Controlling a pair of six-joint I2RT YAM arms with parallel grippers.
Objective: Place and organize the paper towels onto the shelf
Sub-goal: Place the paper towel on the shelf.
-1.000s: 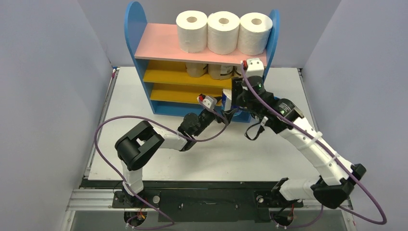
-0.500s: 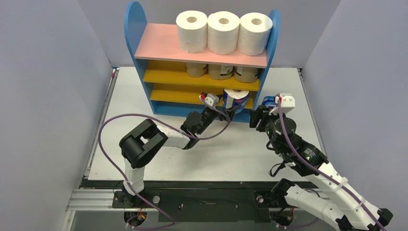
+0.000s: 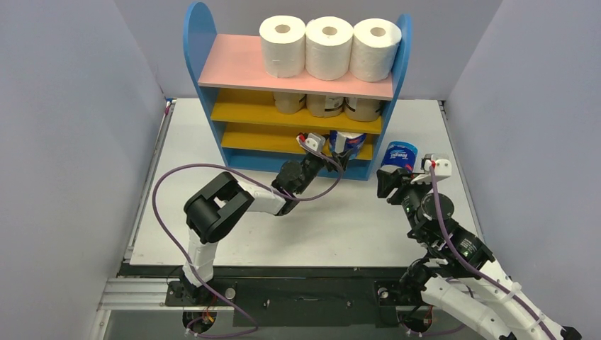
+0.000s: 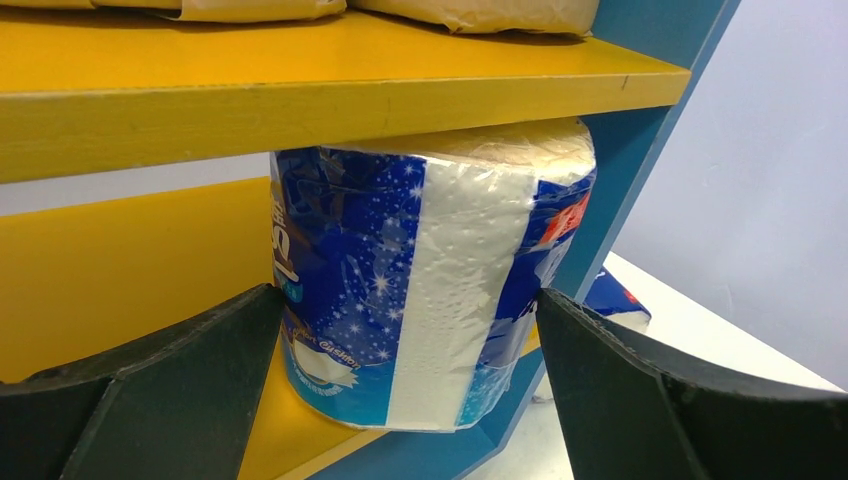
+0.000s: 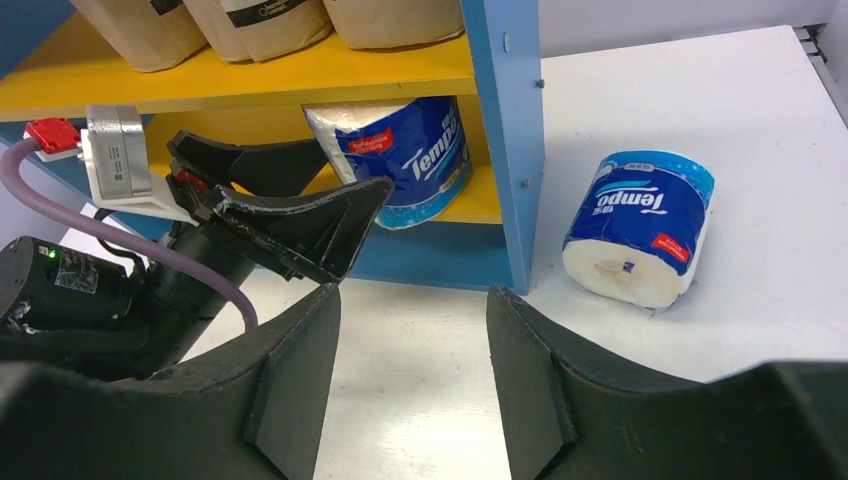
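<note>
While the left gripper stands wide open around an upright roll in starry blue-and-white wrap on the shelf, the right gripper hangs half-open, empty.

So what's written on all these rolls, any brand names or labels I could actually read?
"Tempo": on the upright blue roll on the shelf.
"tempo": on the tipped blue roll on the table.
Dark labels on the tan rolls: too small to read.
Small print low on the upright blue roll, left wrist view: blurred.
White rolls: no print visible.
</note>
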